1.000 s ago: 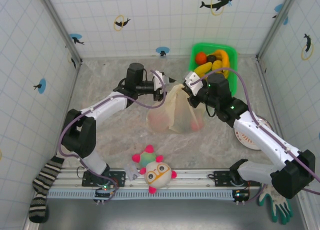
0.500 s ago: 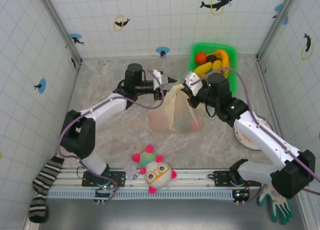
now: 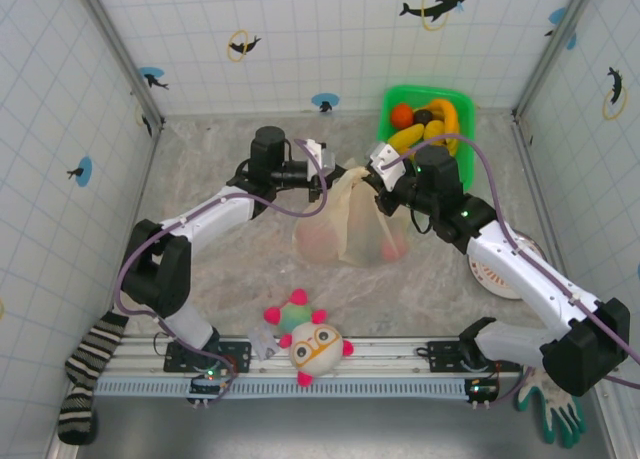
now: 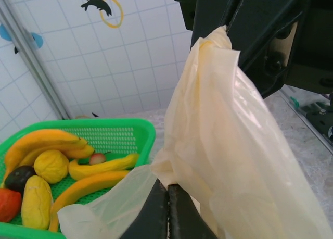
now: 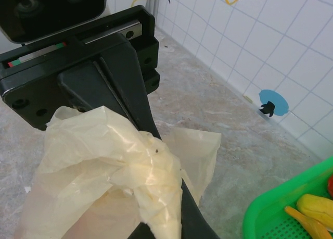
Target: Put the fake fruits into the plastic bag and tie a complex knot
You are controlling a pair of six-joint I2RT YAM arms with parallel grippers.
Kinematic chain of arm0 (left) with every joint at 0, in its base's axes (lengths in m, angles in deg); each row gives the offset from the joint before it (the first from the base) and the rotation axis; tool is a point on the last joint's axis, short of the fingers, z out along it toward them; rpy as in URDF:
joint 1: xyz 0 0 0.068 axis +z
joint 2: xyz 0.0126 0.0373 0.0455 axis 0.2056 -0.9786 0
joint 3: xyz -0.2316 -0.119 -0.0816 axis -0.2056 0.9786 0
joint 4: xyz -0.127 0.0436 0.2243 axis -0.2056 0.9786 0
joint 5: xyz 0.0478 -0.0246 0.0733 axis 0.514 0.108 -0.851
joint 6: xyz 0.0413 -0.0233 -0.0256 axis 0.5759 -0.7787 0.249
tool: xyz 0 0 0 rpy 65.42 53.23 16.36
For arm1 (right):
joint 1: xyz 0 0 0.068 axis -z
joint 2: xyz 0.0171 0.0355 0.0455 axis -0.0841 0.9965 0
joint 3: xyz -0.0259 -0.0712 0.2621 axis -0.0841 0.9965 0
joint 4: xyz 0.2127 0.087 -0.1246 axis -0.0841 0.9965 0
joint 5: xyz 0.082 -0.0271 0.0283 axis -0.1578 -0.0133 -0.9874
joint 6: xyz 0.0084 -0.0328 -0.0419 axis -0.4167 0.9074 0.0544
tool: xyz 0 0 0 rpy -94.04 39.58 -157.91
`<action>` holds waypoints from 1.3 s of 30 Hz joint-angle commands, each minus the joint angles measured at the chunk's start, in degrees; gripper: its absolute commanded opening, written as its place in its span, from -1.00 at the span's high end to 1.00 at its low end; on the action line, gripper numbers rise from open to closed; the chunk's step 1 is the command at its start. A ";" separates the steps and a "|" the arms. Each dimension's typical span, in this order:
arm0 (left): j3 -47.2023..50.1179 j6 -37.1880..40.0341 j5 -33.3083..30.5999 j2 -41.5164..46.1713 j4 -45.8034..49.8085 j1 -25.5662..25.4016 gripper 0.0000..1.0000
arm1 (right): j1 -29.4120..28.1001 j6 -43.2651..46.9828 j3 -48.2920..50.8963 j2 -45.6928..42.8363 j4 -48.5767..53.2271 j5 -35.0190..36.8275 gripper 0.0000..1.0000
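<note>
Pale-yellow plastic bag (image 3: 345,229) pinched by L gripper (image 4: 167,195) & R gripper (image 5: 166,223), R fingertips hidden under film.

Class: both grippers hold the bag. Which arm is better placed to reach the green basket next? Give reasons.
Right, probably: the right gripper sits just beside the green basket, while the left gripper is across the plastic bag from it.

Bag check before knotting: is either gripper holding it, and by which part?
Both hold the bag: left gripper pinches film near its top, right gripper a bunched top strip.
</note>
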 commanded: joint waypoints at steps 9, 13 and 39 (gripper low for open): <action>1.63 0.35 -0.67 3.17 -1.97 -0.40 1.00 | 1.38 -1.72 -0.54 -0.34 -0.16 -2.30 0.74; 1.65 -1.20 -0.79 3.18 -1.97 -0.43 1.00 | 1.97 -2.64 0.09 -1.99 -0.40 -4.06 0.52; 2.23 -4.58 -4.17 4.62 -0.30 0.10 1.00 | 8.02 -56.18 11.39 -25.56 -0.70 -16.95 -0.36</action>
